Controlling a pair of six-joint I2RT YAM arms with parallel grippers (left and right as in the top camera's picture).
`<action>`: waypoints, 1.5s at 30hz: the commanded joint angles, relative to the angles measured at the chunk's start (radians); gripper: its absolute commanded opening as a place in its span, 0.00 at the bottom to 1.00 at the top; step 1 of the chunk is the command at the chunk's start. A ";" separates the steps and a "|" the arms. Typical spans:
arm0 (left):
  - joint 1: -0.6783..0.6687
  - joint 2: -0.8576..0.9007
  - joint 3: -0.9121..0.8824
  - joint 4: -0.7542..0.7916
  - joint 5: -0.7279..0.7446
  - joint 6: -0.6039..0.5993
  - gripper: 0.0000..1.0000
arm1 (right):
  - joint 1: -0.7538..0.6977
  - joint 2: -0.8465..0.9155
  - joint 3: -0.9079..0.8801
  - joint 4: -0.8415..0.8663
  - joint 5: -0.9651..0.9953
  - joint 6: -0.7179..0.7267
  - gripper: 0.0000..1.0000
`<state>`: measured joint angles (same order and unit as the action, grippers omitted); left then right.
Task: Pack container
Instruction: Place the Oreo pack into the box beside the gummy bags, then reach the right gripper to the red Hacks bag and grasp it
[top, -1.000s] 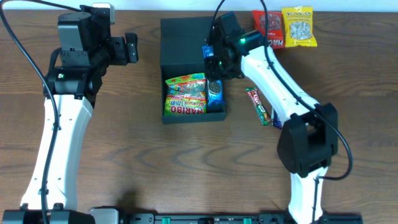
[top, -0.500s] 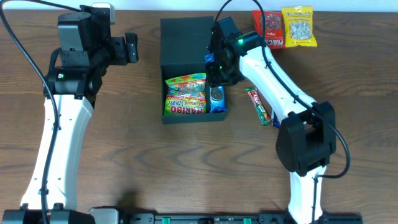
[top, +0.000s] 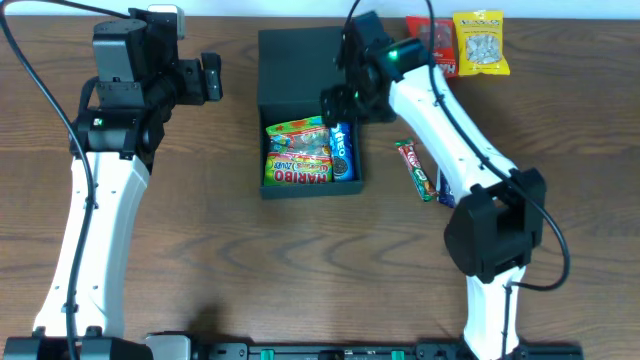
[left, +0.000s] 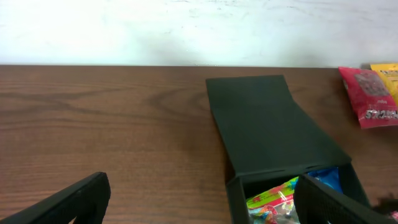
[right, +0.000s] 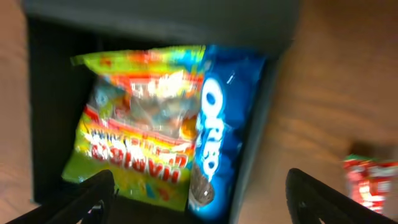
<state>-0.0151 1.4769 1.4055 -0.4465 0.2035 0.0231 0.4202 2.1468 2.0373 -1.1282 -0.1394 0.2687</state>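
Observation:
The black container (top: 310, 190) lies open in the middle of the table, its flap lid (top: 298, 60) folded back. Inside lie a green Haribo bag (top: 297, 155) and, along the right wall, a blue Oreo packet (top: 343, 152). My right gripper (top: 338, 100) hovers over the box's back right part, open and holding nothing. The right wrist view looks down on the Haribo bag (right: 140, 130) and the Oreo packet (right: 217, 137), with the right gripper (right: 199, 199) spread wide above them. My left gripper (top: 210, 78) stands open left of the container, away from it; the left wrist view shows the lid (left: 267, 124).
A red snack packet (top: 432, 45) and a yellow one (top: 480, 42) lie at the back right. A red candy bar (top: 415, 168) lies right of the container, beside the right arm's forearm. The left arm stretches along the left side.
My right gripper has opened and pulled up and back toward the lid. The Oreo packet it held now lies in the container. The left arm has not moved.

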 joint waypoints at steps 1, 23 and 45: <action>0.000 0.000 0.026 -0.006 0.000 0.000 0.95 | -0.055 -0.004 0.058 0.011 0.143 0.004 0.90; 0.000 0.000 0.026 -0.037 0.000 -0.001 0.95 | -0.355 0.284 0.087 0.605 0.246 -0.220 0.94; 0.000 0.000 0.026 -0.046 0.000 -0.013 0.95 | -0.367 0.487 0.087 0.886 0.240 -0.195 0.72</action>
<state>-0.0151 1.4769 1.4055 -0.4927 0.2035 0.0227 0.0601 2.6099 2.1086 -0.2344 0.0944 0.0673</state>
